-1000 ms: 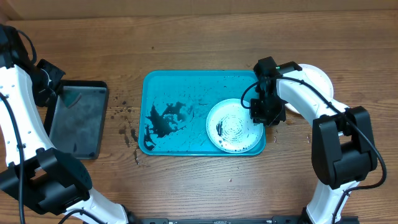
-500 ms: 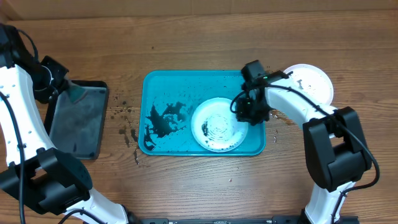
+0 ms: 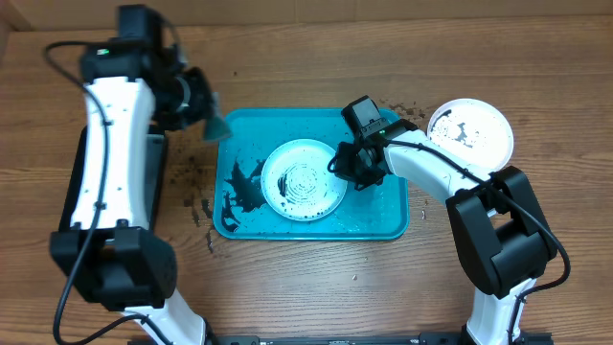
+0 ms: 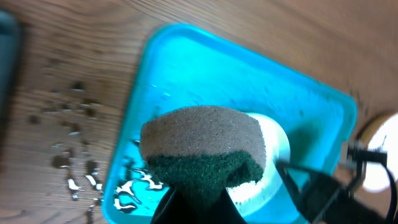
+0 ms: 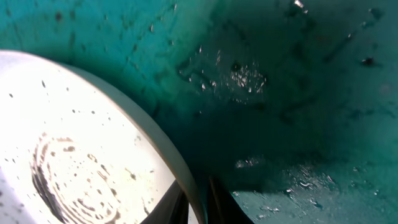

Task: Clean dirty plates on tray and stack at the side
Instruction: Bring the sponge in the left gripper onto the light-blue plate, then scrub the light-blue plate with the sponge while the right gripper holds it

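A pale teal-rimmed plate (image 3: 305,180) with black smears lies in the middle of the turquoise tray (image 3: 378,218). My right gripper (image 3: 347,165) is shut on the plate's right rim; the rim (image 5: 180,171) shows between its fingers (image 5: 198,208). My left gripper (image 3: 196,107) is shut on a sponge (image 3: 216,125), green below and brown above, just above the tray's top left corner; the sponge (image 4: 202,149) fills the left wrist view over the plate (image 4: 277,146). A white speckled plate (image 3: 469,131) sits on the table right of the tray. The yellow-green plate is out of view.
A black tray (image 3: 158,182) lies left of the turquoise tray, mostly hidden under my left arm. Black grime and wet smears (image 3: 244,187) cover the tray's left part. Dark droplets (image 3: 196,206) spot the wood between the two trays.
My right gripper has dragged the plate leftward from the tray's right end to its middle. My left arm has swung from the black tray toward the turquoise tray with the sponge.
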`<action>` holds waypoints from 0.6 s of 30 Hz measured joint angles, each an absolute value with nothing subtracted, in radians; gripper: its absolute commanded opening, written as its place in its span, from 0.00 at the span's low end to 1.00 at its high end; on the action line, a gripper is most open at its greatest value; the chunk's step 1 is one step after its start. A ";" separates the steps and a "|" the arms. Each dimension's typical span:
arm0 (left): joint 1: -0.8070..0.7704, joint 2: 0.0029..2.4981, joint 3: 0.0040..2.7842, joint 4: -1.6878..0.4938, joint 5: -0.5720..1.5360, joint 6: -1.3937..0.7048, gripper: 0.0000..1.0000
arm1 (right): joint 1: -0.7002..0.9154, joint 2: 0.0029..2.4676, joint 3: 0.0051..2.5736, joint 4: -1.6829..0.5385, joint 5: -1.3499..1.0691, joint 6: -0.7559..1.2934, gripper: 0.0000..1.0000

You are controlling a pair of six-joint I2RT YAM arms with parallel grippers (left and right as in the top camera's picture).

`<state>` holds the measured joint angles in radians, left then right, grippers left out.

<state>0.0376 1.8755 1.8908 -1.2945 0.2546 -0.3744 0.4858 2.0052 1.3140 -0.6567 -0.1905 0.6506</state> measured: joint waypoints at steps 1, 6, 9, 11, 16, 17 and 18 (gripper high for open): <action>0.007 1.881 1.891 -1.295 0.255 -0.368 0.04 | 0.486 2.006 1.314 -0.651 -0.189 0.665 0.31; -0.123 1.929 1.891 -1.294 0.249 -0.362 0.04 | 0.486 2.006 1.318 -0.648 -0.184 0.643 0.33; -0.176 1.963 1.891 -1.296 0.247 -0.361 0.04 | 0.484 2.006 1.327 -0.664 -0.178 0.551 0.29; -0.189 1.984 1.891 -1.301 0.247 -0.361 0.04 | 0.479 2.006 1.328 -0.666 -0.172 0.471 0.26; -0.219 2.023 1.890 -1.302 0.247 -0.359 0.05 | 0.478 2.022 1.339 -0.683 -0.150 0.303 0.15; -0.224 2.025 1.890 -1.301 0.247 -0.359 0.04 | 0.479 2.026 1.344 -0.683 -0.150 0.293 0.14; -0.229 2.027 1.890 -1.302 0.247 -0.359 0.04 | 0.479 2.028 1.345 -0.683 -0.150 0.291 0.12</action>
<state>-0.2287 2.0266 1.8900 -1.3018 0.2466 -0.3588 0.4786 2.0277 1.3449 -0.6834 -0.1501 0.2913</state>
